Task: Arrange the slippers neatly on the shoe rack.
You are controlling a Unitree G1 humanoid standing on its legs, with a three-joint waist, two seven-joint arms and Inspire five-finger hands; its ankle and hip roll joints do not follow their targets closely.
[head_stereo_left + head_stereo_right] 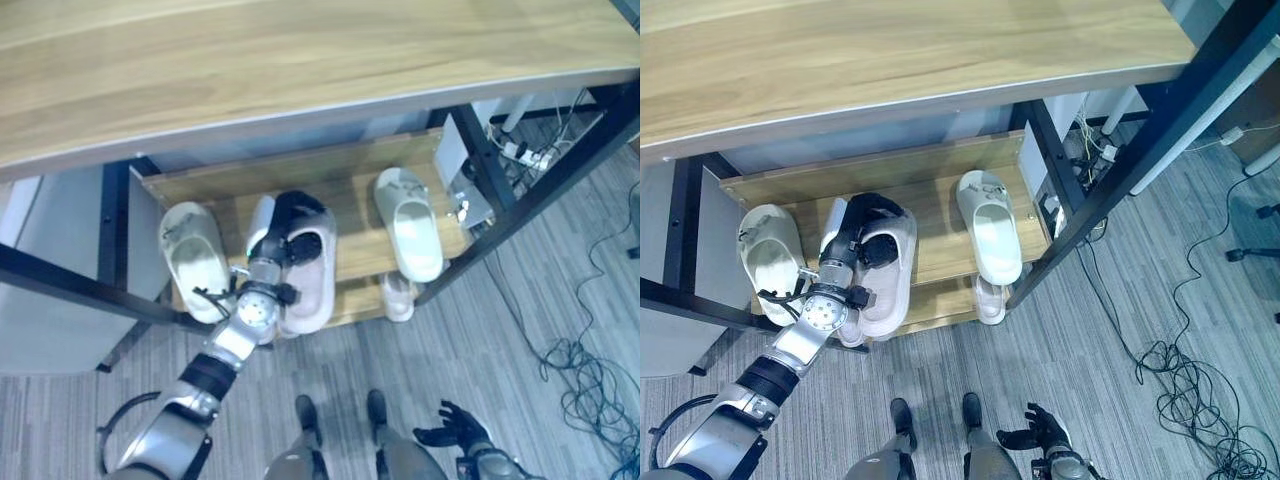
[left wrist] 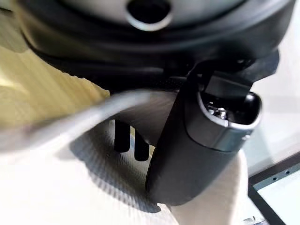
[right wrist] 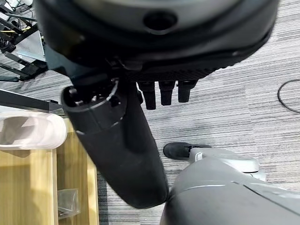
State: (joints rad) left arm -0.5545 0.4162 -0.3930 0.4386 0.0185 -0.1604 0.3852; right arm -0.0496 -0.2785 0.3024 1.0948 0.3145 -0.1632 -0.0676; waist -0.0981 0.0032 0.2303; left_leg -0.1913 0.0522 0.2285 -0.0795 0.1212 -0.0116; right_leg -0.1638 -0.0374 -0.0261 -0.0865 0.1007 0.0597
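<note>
- The left hand is curled over the strap of a pinkish-white slipper, thumb and fingers closed on it; in the left wrist view the thumb lies against the pale ribbed material of that slipper
- That slipper lies on the wooden upper shelf of the shoe rack, its near end sticking out past the shelf's front edge
- A pale green slipper lies just beside it on the robot's left, on the same shelf, tilted slightly
- Another pale green slipper lies on the robot's right of the same shelf, well apart from the held one
- 1 more pale slipper shows on the lower shelf, under the right green one
- The rack stands under a wooden table with black legs
- The right hand hangs low over the grey floor, fingers loosely spread and holding nothing; in the right wrist view its fingers are straight
- Cables lie tangled on the floor to the right
</note>
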